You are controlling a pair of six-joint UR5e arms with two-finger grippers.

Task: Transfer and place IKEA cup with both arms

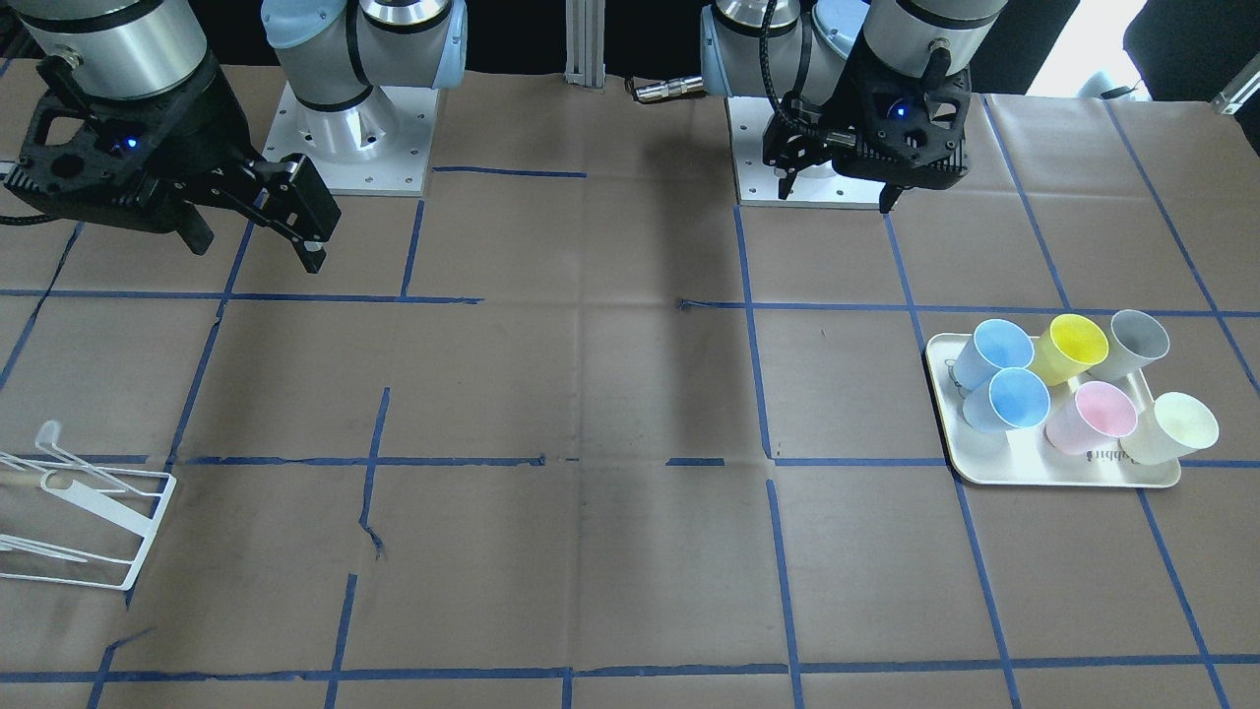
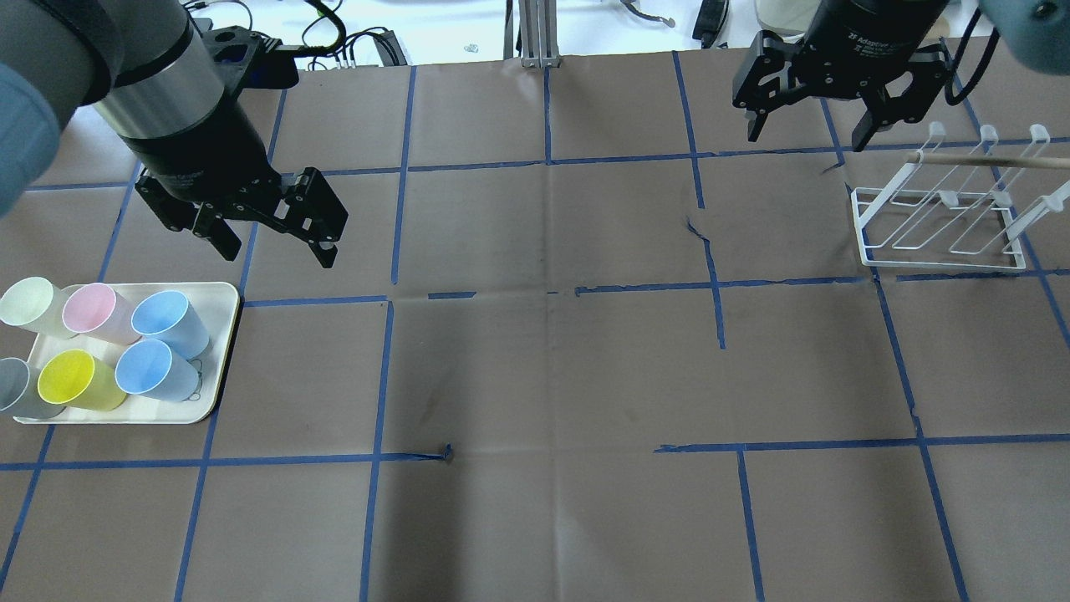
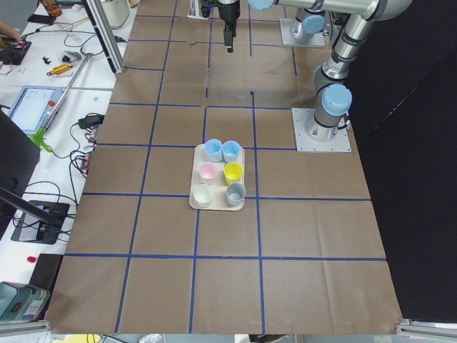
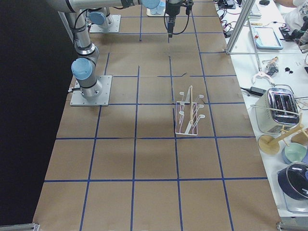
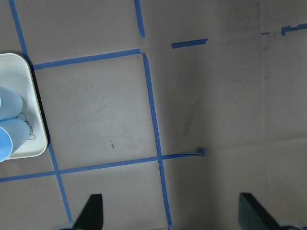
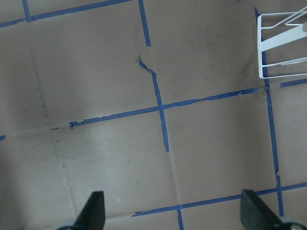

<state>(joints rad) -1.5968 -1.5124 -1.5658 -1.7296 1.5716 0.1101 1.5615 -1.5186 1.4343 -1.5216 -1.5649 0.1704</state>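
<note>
Two near-identical pale blue cups (image 2: 171, 322) (image 2: 155, 372) stand upright on a cream tray (image 2: 213, 393) at the table's left, with pink, yellow, grey and pale green cups. They also show in the front view (image 1: 994, 353) (image 1: 1014, 399) and at the left edge of the left wrist view (image 5: 7, 103). My left gripper (image 2: 276, 247) (image 1: 835, 197) hangs open and empty above the table, a little to the right of the tray. My right gripper (image 2: 807, 138) (image 1: 258, 251) is open and empty at the far right, next to the rack. Both wrist views show the fingers (image 5: 93, 211) (image 6: 93, 211) spread wide.
A white wire rack (image 2: 945, 217) (image 1: 89, 512) (image 6: 283, 48) stands on the table's right side. Blue tape lines grid the brown paper table cover (image 2: 543, 376). The two arm bases (image 1: 345, 148) (image 1: 807, 158) stand at the robot's edge.
</note>
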